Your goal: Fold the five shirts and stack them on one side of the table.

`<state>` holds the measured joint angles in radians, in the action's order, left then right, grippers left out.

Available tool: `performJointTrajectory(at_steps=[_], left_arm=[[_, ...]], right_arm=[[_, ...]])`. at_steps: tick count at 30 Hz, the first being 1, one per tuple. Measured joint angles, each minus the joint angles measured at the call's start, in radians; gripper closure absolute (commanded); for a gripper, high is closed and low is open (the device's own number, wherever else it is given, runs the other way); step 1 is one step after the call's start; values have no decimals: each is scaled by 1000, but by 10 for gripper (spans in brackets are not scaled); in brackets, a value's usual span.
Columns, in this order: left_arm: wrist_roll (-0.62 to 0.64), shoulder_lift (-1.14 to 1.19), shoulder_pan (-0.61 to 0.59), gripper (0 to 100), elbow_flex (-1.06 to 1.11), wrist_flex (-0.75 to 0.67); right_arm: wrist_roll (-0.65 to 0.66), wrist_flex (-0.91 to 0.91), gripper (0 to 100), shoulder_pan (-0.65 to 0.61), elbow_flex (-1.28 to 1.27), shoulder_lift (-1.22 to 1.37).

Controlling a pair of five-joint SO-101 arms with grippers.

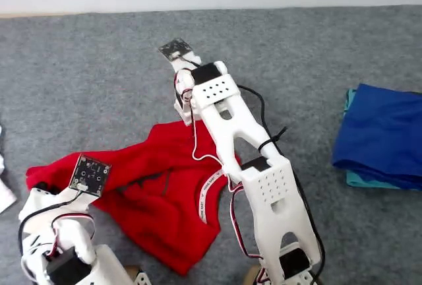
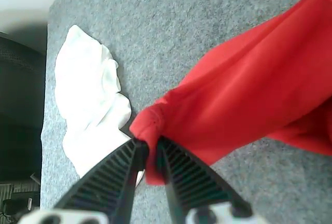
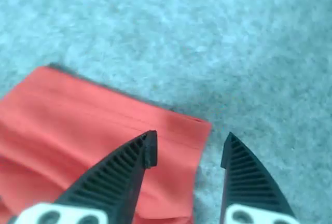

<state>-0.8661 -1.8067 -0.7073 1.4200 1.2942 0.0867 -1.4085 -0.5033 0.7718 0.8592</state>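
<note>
Grip on the red shirt (image 1: 161,192), crumpled on the bench (image 1: 99,54), is half made: left gripper (image 2: 150,149) clamped on one sleeve cuff, right gripper (image 3: 189,151) partly open astride the other sleeve's hem, which it should pinch squarely before spreading.

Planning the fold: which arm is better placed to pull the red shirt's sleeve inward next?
Left, likely. The left gripper is shut on the red shirt at its sleeve end; the right gripper hangs open over another corner, holding nothing.
</note>
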Motion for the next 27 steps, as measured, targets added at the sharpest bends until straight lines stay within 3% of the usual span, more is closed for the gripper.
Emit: performJointTrajectory(at_steps=[21,27], left_arm=[[0,0,0,996,0,28],[0,0,0,996,0,28]], right_arm=[[-15,9,786,9,0,78],[46,9,940,8,0,78]])
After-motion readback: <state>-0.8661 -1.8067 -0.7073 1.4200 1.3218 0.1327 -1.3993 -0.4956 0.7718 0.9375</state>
